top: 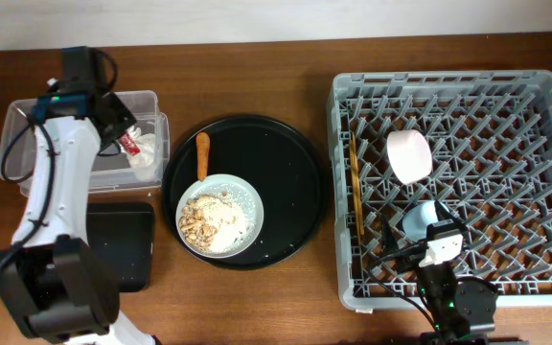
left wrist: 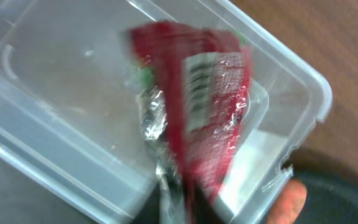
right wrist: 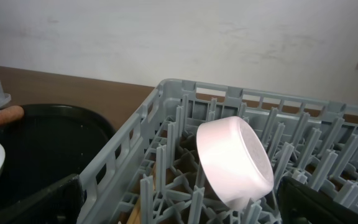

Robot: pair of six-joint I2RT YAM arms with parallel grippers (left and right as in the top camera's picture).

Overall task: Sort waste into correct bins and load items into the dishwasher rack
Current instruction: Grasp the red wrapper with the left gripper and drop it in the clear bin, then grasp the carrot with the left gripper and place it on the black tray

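My left gripper [top: 123, 134] hangs over the clear tub [top: 27, 120] and is shut on the red snack wrapper [top: 129, 144]. In the left wrist view the wrapper [left wrist: 204, 106] hangs from the jaws [left wrist: 176, 208] above the tub [left wrist: 55, 93]. A crumpled white tissue [top: 146, 156] lies in the tub. The pale plate [top: 245, 206] holds beige food scraps [top: 207, 218]. The carrot stick [top: 202, 155] lies beside it. The rack [top: 544, 91] holds the white bowl [top: 408, 155], the blue cup [top: 418, 218] and the chopsticks [top: 356, 187]. My right gripper [top: 444, 251] is open and empty over the rack's front, facing the bowl [right wrist: 235, 158].
The plate and the carrot stick sit on a large round black tray [top: 286, 163] between the tub and the rack. A shallow black rectangular tray [top: 123, 244] lies in front of the tub, partly under my left arm. A wall stands behind the table.
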